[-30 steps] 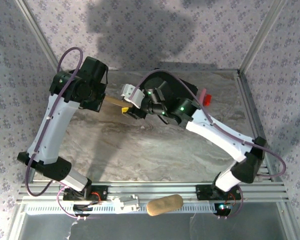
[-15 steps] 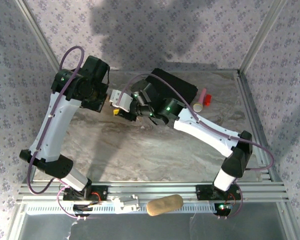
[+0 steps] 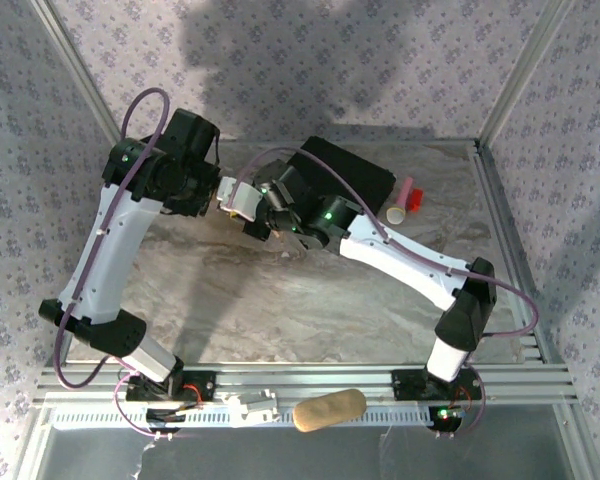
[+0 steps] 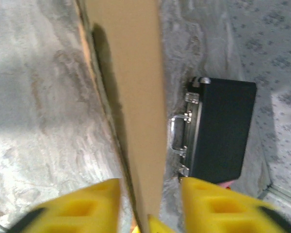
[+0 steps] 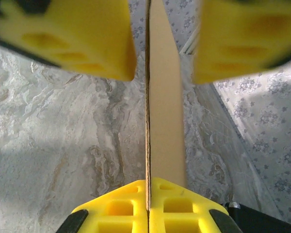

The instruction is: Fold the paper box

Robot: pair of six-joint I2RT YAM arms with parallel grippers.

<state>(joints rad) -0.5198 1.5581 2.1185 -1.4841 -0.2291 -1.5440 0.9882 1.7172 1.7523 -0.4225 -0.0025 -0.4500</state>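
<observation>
The paper box is a tan cardboard piece held on edge above the marble table. My right gripper is shut on its near end, with the yellow pads pressed together on the cardboard edge. In the left wrist view the paper box runs between the yellow fingers of my left gripper, which is open, with a gap on each side. From the top, the left gripper and right gripper meet head to head at the back left, and they hide most of the box.
A black case with metal latches lies at the back, right of the grippers. Small red and cream objects sit beside it. A tan oval object rests on the near rail. Aluminium frame posts bound the table.
My right gripper moved left along the box toward the left gripper and shut on the cardboard. My left gripper, shut before, has opened around it.
</observation>
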